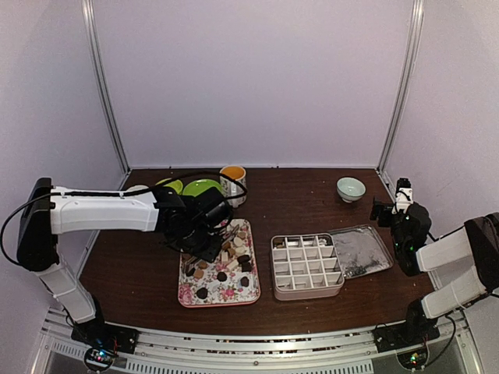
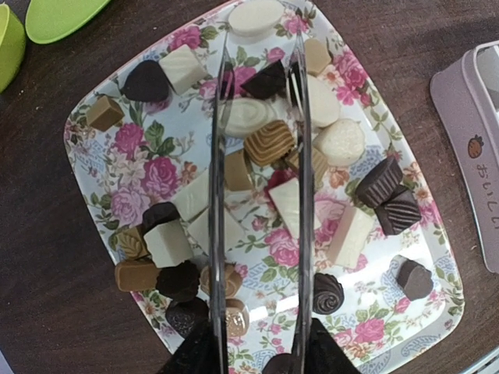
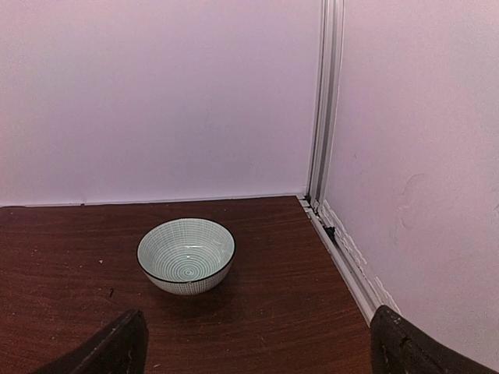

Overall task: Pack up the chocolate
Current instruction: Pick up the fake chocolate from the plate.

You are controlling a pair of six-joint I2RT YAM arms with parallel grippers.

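Box point(image 2: 468, 101) by chocolates point(image 2: 339, 142), strawberry logo point(image 2: 474, 146), hiragana point(image 2: 484, 195) (cropped)

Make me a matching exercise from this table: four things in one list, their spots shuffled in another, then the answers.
Things:
1 floral tray
2 divided box
3 striped bowl
4 cup

Places:
A alone at the far right
B beside the green plates
C holding the chocolates
D next to the silver lid

Pairs: 1-C, 2-D, 3-A, 4-B
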